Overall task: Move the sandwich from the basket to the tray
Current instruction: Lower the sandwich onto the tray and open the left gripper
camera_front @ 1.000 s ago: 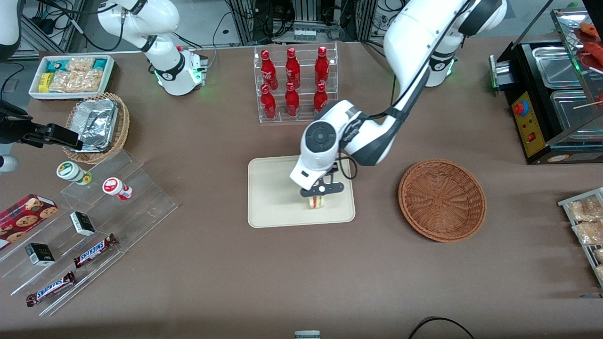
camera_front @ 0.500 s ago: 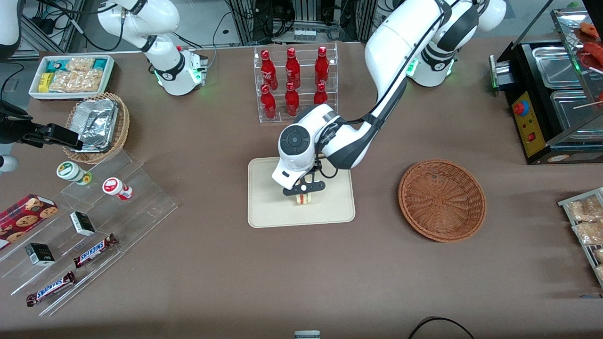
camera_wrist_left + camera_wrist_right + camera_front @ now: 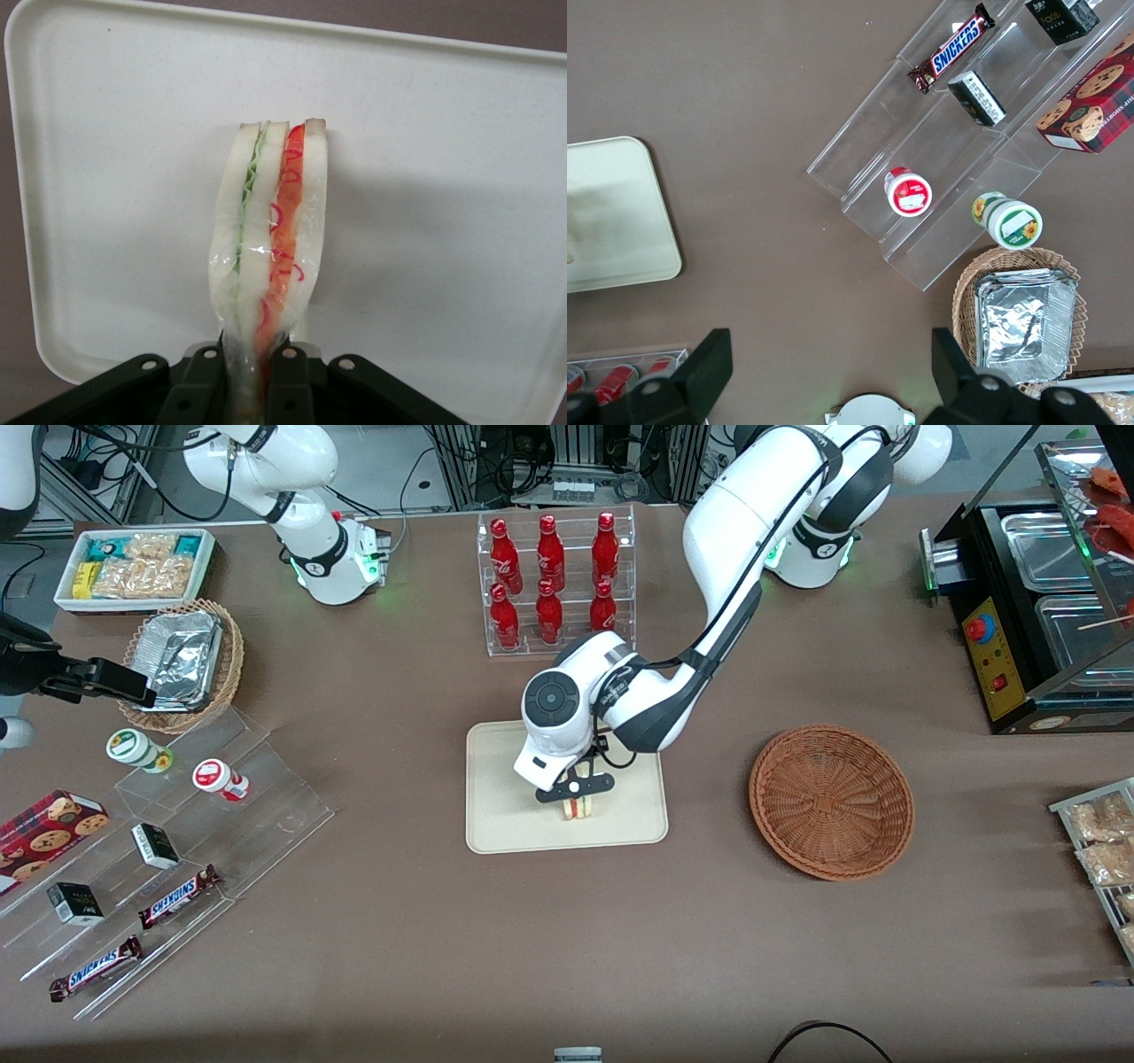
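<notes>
The left gripper [image 3: 576,790] hangs over the middle of the cream tray [image 3: 505,815] and is shut on the wrapped sandwich [image 3: 578,809], which hangs just under it close to the tray's floor. In the left wrist view the fingers [image 3: 288,390] pinch the sandwich [image 3: 270,230] at its narrow end, with green and red filling lines showing against the tray [image 3: 461,177]. The reddish-brown wicker basket [image 3: 831,802] stands empty on the table beside the tray, toward the working arm's end.
A clear rack of red bottles [image 3: 554,580] stands farther from the front camera than the tray. A stepped acrylic stand with snacks [image 3: 168,841], a tan basket with foil containers [image 3: 182,664] and a white snack bin [image 3: 133,567] lie toward the parked arm's end.
The gripper has carried the sandwich across the tray toward the parked arm's end, then settled slightly lower near the tray's middle. It has stayed shut on the sandwich.
</notes>
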`<action>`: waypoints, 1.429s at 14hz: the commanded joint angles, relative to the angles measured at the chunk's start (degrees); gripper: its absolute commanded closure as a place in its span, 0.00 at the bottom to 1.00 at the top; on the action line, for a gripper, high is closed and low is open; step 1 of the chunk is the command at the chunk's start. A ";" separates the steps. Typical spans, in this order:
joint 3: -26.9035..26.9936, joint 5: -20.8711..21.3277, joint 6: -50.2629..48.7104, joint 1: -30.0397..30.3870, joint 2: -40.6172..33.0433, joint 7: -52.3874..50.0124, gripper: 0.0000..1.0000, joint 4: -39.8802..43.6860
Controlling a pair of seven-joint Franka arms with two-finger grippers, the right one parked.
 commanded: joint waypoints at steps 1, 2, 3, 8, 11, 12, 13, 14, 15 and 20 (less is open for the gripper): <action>0.46 0.87 -0.73 -0.84 1.83 -2.22 1.00 2.74; 0.46 0.87 0.05 -0.93 2.10 -2.92 1.00 2.74; 0.46 0.87 0.93 -1.10 2.19 -3.27 1.00 2.56; 0.37 0.70 0.94 -1.02 1.84 -2.84 0.00 2.47; 0.29 0.44 0.42 -0.58 0.88 -2.57 0.00 2.74; 0.29 0.17 0.33 -0.49 0.18 -2.49 0.00 2.74; 0.29 0.08 -0.02 -0.23 -0.44 -2.40 0.00 2.65; 0.29 0.08 -0.29 0.21 -1.06 -2.31 0.00 2.65; 0.29 0.08 -0.38 0.39 -1.41 -2.22 0.00 2.56; 0.37 0.26 -5.02 1.27 -3.95 4.64 0.00 2.65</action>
